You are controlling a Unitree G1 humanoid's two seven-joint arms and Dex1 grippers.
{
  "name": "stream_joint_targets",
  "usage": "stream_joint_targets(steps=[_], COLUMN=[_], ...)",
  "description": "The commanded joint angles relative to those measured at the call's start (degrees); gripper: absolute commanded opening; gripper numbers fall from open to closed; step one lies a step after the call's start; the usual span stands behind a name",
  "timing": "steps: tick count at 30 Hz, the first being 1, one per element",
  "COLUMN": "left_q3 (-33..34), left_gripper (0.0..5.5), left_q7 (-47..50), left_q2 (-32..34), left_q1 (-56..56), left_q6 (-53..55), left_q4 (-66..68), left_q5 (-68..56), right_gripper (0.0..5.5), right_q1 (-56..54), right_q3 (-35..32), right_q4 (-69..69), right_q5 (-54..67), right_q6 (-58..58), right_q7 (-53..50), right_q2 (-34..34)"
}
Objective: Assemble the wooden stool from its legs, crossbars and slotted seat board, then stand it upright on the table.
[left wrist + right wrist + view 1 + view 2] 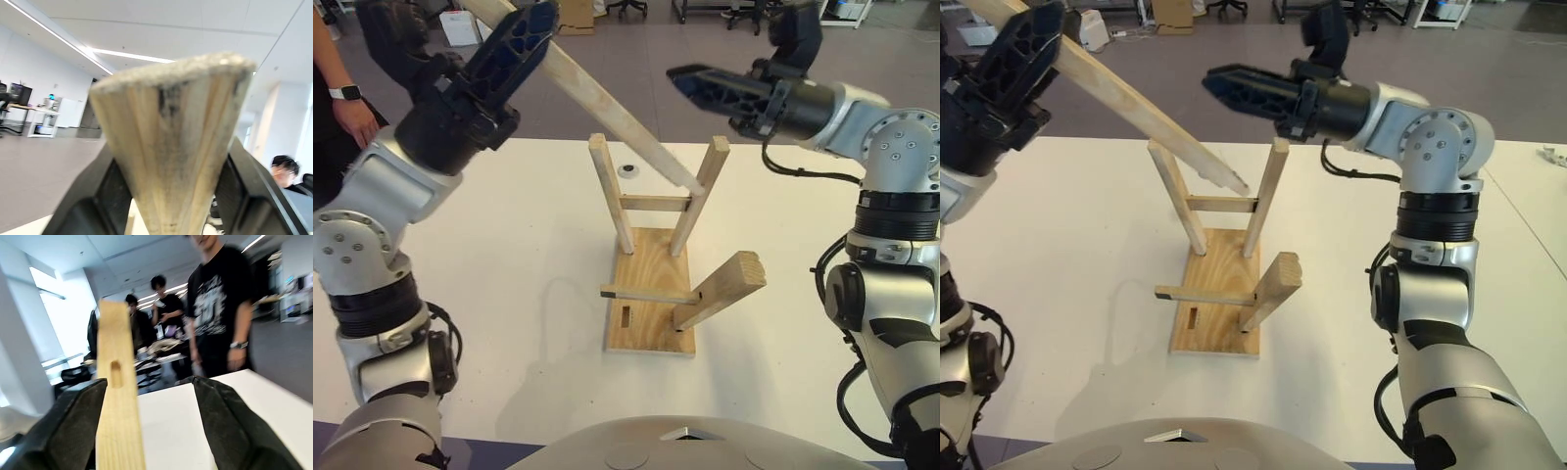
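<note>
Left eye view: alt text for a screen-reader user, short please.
Seat board lies flat on the white table with two upright legs joined by a crossbar and a third leg tilted. The left gripper holds a fourth leg slanting down toward the crossbar; the right gripper hangs above, jaws open.

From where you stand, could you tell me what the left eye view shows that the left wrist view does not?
Left eye view alone: the flat slotted wooden seat board on the white table, two upright pale wooden legs joined by a thin crossbar, a third tilted leg, and the open black right gripper. Left wrist view alone: the rough cut end of the long pale wooden leg, close up, plus ceiling light strips. Both: that leg clamped in the black left gripper.
</note>
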Motion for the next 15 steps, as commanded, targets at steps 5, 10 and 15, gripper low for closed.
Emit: stream_joint_targets(steps=[5,10,15], left_q3=[15.3,9.3,6.7], left_gripper=[2.03,2.03,2.03], left_q7=[-10.3,-38.8,-53.2], left_q2=[16.1,12.4,6.1], left_q1=[15.1,35.6,38.3], left_q6=[5.2,-10.5,-22.0], left_q4=[-2.7,-2.7,0.7], left_q5=[10.5,34.1,39.2], right_gripper=[3.23,3.23,3.23], right_q1=[30.4,51.2,59.6], right_q3=[-22.9,-12.3,-5.8], right_q4=[1.3,-1.8,-7.3], right_q5=[-7.2,-16.1,-16.9], right_q6=[-12.7,-18.8,-19.5], right_q7=[-9.2,-8.4,-8.5], right_q2=[-10.5,-4.8,0.1])
